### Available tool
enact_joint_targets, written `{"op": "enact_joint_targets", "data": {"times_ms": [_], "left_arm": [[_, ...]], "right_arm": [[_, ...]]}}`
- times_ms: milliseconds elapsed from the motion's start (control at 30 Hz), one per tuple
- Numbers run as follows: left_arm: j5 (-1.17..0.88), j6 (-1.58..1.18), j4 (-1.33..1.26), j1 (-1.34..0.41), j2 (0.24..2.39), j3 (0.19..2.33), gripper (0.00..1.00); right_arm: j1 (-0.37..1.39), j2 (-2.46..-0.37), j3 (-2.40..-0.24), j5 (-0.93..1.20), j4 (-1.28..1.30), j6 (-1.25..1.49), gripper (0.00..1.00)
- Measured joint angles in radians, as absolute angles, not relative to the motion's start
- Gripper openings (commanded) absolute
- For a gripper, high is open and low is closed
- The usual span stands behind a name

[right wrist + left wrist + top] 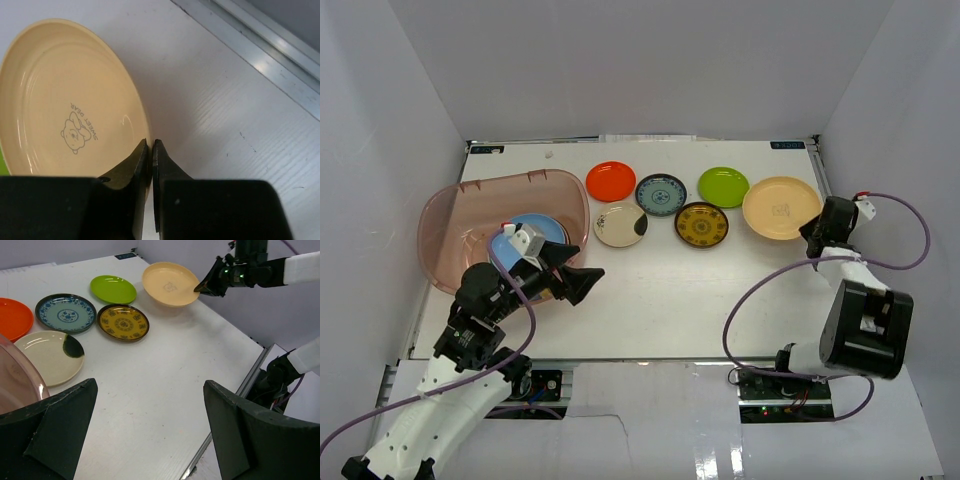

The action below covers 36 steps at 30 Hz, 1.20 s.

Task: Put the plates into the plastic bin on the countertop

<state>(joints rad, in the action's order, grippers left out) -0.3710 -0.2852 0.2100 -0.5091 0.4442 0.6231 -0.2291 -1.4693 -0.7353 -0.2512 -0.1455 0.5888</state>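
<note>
My right gripper (810,232) is shut on the near rim of the tan plate (780,208) at the countertop's right side. One finger is inside the plate (60,100) and one outside, with my right gripper (151,145) pinching the edge. In the left wrist view this same grip shows on the tan plate (167,282). The pinkish plastic bin (440,205) stands at the left and holds a light blue plate (535,232). My left gripper (582,270) hovers open beside the bin, and nothing lies between the fingers of the left gripper (150,385).
Across the middle of the countertop (670,290) lie an orange plate (611,181), a blue-patterned plate (661,194), a lime green plate (723,186), a cream plate with a dark patch (620,226) and a yellow-brown patterned plate (701,225). White walls enclose the countertop.
</note>
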Motion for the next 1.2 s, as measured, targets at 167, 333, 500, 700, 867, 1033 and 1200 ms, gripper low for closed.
{"op": "enact_joint_targets", "data": {"times_ms": [167,333,500,700,867,1033,1200], "left_arm": [[-0.345,-0.288,0.208,-0.509,0.447,0.623,0.98],[-0.293,-0.303,0.196,-0.509,0.439,0.624,0.98],[-0.138,-0.318,0.201,-0.509,0.41,0.678,0.98],[0.159,-0.347,0.168,-0.509,0.339,0.739,0.98],[0.327,-0.35,0.162,-0.509,0.328,0.737,0.98],[0.418,-0.348,0.149,-0.509,0.324,0.714,0.98],[0.469,-0.348,0.137,-0.509,0.322,0.695,0.98]], "right_arm": [[-0.213,-1.194,-0.691,-0.194,-0.144,0.59,0.08],[-0.032,-1.125,-0.774,-0.134,-0.151,0.555,0.08],[0.317,-1.293,-1.017,-0.067,-0.135,0.488,0.08],[0.627,-1.619,-1.408,-0.046,-0.097,0.394,0.08],[0.824,-1.94,-1.813,-0.071,0.01,0.29,0.08],[0.957,-2.208,-2.129,-0.115,0.11,0.198,0.08],[1.023,-2.3,-2.148,-0.142,0.165,0.156,0.08]]}}
